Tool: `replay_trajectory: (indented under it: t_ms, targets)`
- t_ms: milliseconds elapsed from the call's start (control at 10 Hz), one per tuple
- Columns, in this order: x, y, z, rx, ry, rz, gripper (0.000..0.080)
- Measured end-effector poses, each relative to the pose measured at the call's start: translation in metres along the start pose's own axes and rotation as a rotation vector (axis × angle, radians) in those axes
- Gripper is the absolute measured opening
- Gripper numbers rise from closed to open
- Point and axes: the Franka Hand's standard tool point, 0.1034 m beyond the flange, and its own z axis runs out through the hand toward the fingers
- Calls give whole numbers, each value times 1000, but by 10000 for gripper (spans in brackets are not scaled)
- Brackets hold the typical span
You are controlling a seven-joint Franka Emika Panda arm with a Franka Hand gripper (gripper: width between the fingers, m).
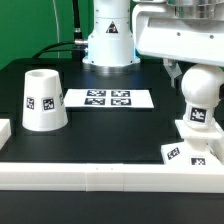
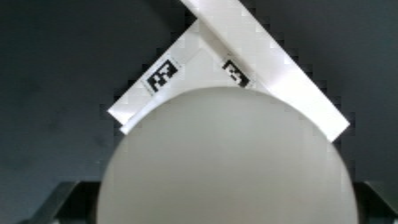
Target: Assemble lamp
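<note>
The round-topped white bulb (image 1: 199, 98) stands upright on the low square base (image 1: 192, 150) at the exterior view's right, near the front rail. My gripper (image 1: 198, 78) comes down over the bulb's top from the white robot hand above. In the wrist view the bulb (image 2: 222, 150) fills the space between my dark fingers (image 2: 68, 205), which press against both of its sides. The gripper (image 2: 217, 208) is shut on it. The tagged base (image 2: 175, 85) shows beyond the bulb. The tapered shade (image 1: 44, 100) stands alone, wide end down, at the exterior view's left.
The marker board (image 1: 108, 99) lies flat in the middle of the black table. A raised white rail (image 1: 100, 176) runs along the front edge, close to the base. The robot's white pedestal (image 1: 108, 40) stands at the back.
</note>
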Motion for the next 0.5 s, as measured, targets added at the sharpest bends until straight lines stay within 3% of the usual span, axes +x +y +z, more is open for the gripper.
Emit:
replay_trajectory:
  t_ms: [200,300,500]
  targets:
    - [-1,-1,0,16,-8,169,577]
    - [1,0,1,57,-8,297,577]
    - [0,0,2,89,-29,487,577]
